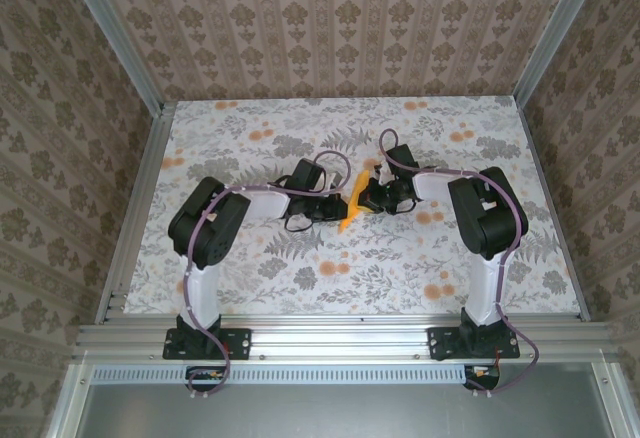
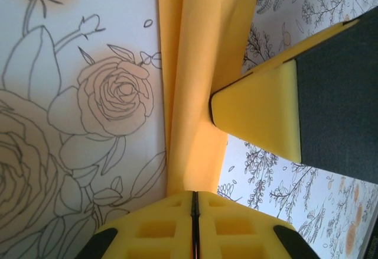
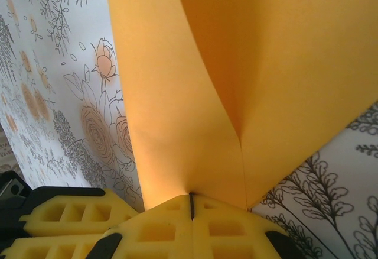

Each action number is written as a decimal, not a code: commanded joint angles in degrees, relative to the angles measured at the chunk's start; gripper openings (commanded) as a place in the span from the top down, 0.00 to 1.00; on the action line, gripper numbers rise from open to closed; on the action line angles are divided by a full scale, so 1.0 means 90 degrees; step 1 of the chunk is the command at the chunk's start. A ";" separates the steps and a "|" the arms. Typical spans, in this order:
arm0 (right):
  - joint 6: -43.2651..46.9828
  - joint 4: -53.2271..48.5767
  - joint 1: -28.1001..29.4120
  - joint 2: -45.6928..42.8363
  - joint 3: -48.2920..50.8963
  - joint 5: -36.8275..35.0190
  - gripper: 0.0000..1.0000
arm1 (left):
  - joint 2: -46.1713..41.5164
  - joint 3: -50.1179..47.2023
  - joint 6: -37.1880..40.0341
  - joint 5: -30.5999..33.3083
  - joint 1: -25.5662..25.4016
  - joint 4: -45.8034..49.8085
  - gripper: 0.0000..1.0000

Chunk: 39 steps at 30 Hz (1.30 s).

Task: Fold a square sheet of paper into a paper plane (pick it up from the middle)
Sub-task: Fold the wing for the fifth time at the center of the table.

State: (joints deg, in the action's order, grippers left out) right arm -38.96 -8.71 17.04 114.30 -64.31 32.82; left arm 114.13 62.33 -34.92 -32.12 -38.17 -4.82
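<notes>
Right gripper (image 3: 191, 207) pinches creased paper (image 3: 236, 64); overhead, left gripper (image 1: 337, 210) presses on it.

left gripper (image 2: 194, 203) pressing on lower end of folded orange sheet of paper (image 2: 201, 64) | sheet rising from the closed pads, creasing lengthwise | right gripper's finger (image 2: 260, 117) (yellow, black-backed) meeting its right edge | floral table cover (image 2: 88, 105) lying behind

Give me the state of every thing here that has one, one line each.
paper: folded along a crease, held on edge, pinched by the right gripper
left gripper: shut, pressing on the paper
right gripper: shut on the paper
</notes>
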 commanded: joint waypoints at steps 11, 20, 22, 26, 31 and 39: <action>-0.0153 -0.1064 -0.0034 0.0829 0.0310 -0.1454 0.99 | -0.0337 -0.0295 0.0363 0.0057 -0.0443 0.1103 0.90; -0.0445 -0.0934 -0.0015 0.0828 0.0492 -0.1573 1.00 | -0.0429 -0.0340 0.0452 0.0275 -0.0759 0.1450 0.90; -0.0521 -0.0878 -0.0011 0.0817 0.0556 -0.1601 1.00 | -0.0478 -0.0369 0.0432 0.0366 -0.0829 0.1496 0.90; -0.0630 -0.0800 -0.0006 0.0820 0.0641 -0.1651 1.00 | -0.0521 -0.0391 0.0413 0.0545 -0.0971 0.1625 0.90; -0.0712 -0.0729 0.0011 0.0791 0.0710 -0.1691 1.00 | -0.0630 -0.0513 0.0413 0.0765 -0.1130 0.1813 0.90; -0.0696 -0.0568 0.0008 0.0727 0.0756 -0.1540 1.00 | -0.1313 -0.0567 0.0153 0.0810 -0.0910 0.1531 0.87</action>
State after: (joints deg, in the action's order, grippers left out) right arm -43.94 -5.43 17.10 114.19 -62.19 33.04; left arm 105.89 57.36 -32.18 -24.32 -47.33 6.57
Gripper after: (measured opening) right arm 0.048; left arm 0.123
